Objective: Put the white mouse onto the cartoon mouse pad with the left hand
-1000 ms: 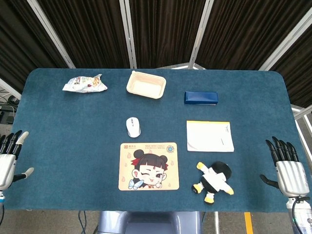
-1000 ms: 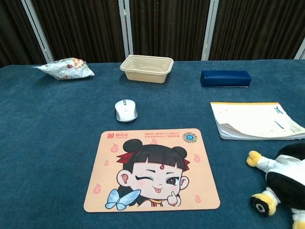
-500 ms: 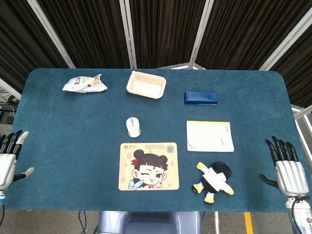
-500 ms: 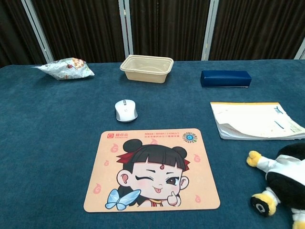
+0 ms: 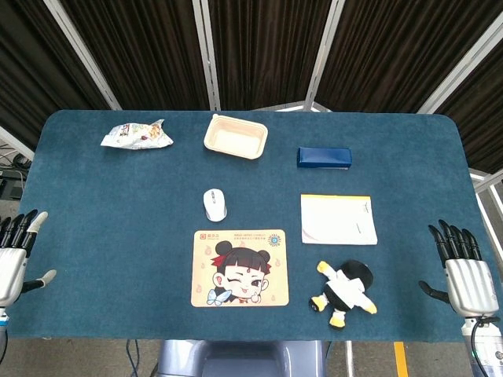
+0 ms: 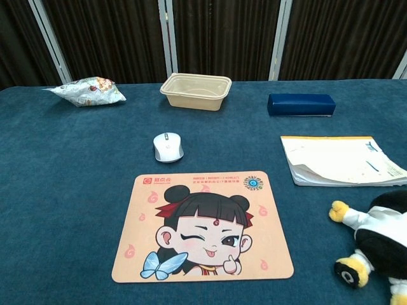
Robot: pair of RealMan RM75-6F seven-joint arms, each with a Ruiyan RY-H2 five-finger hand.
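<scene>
Resting on the blue table (image 5: 118, 204), the white mouse (image 5: 214, 204) sits just behind the cartoon mouse pad (image 5: 240, 268); left hand (image 5: 14, 263) and right hand (image 5: 464, 275) hover empty, fingers spread, at opposite table edges.

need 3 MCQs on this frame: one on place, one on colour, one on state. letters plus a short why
1. Where is the mouse?
A. On the pad
B. On the cloth just beyond the pad's far edge
C. Inside the tray

2. What colour is the box at the far right?
A. Dark blue
B. Red
C. Yellow

3. How is the left hand?
A. Gripping the mouse
B. Resting on the pad
C. Open at the table's left edge, holding nothing

Answers:
1 B: the mouse lies on bare table, apart from the pad.
2 A: the box is navy, darker than the cloth.
3 C: the fingers are spread and far from the mouse; the right hand mirrors it.
</scene>
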